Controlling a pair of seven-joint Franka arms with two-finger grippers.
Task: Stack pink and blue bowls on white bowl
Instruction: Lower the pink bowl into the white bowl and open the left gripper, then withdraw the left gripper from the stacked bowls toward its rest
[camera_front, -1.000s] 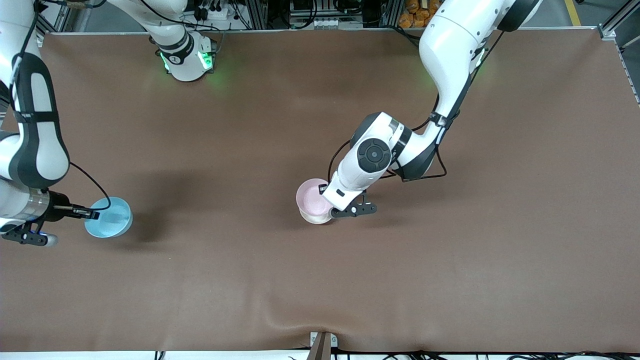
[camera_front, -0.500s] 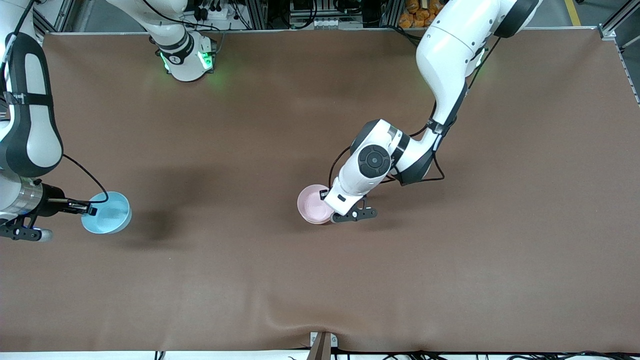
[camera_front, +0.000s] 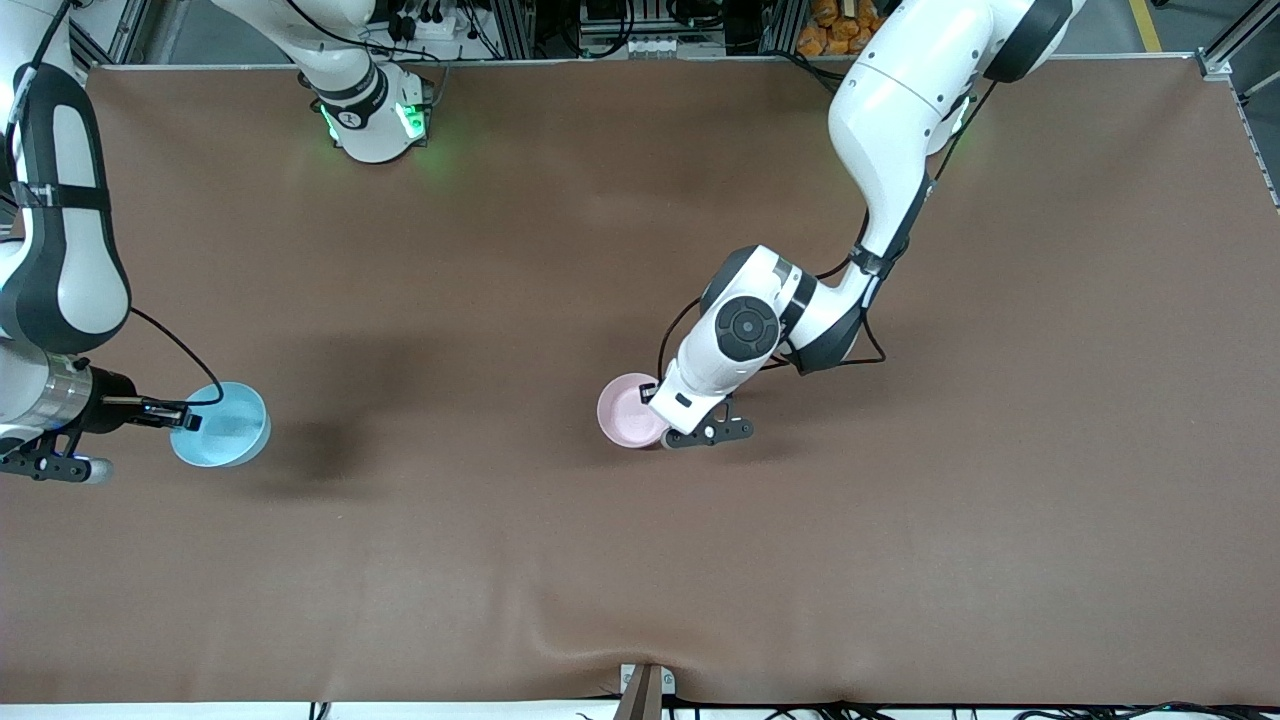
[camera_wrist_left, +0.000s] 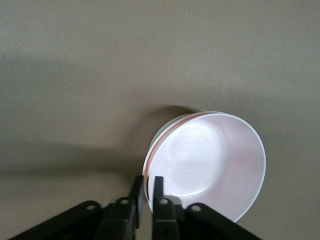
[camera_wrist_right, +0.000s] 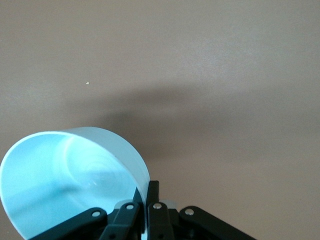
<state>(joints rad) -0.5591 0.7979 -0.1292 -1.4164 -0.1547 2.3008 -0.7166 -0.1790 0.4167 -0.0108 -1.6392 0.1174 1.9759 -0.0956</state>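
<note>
Blue bowl (camera_front: 220, 425): held above the table's right-arm end, rim pinched by right gripper (camera_front: 188, 421); pink bowl (camera_front: 630, 410): mid-table, nested in white bowl (camera_wrist_left: 161, 135), left gripper (camera_wrist_left: 148, 192) straddling its rim, fingers narrowly apart; likely light, stiff, slippery; grasp by rim.

The pink bowl (camera_front: 628, 410) sits nested in the white bowl (camera_wrist_left: 159, 137), and the pair stands on the table (camera_front: 900, 550) about midway between the two arms' ends. The left gripper (camera_wrist_left: 147, 192) is down at the pink bowl's rim, on the side toward the left arm's end. Well apart from the stack, toward the right arm's end of the table, the blue bowl (camera_front: 225, 425) hangs tilted above the tabletop. The right gripper (camera_front: 185, 418) is clamped on its rim, on the side away from the stack. Nothing lies between the blue bowl and the stack.
</note>
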